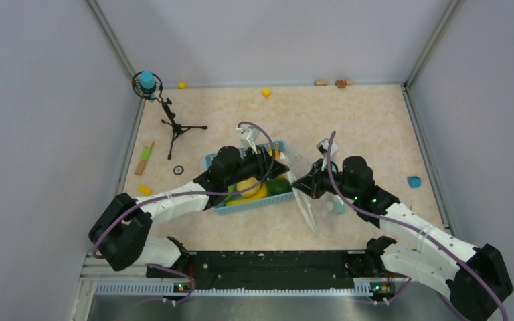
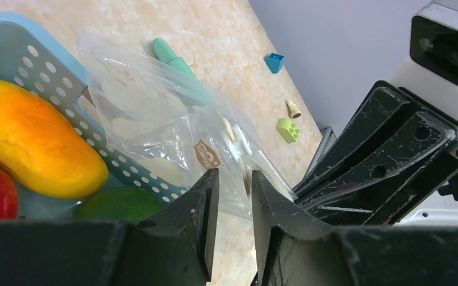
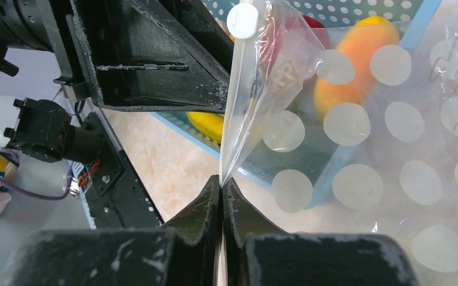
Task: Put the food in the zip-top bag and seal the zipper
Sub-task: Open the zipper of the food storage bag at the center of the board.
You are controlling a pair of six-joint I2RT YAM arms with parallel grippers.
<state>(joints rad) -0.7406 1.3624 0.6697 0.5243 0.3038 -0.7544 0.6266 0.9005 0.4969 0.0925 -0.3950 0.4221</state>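
One zip-top bag edge between right fingers

Top view overhead; wrist views close, sharing bag, basket.

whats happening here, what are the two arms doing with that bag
The right gripper is pinched shut on an edge of the clear zip-top bag, holding it up beside the blue basket. The left gripper, jaws slightly apart, sits at the bag's rim. The food in view lies in the basket, none bagged yet.
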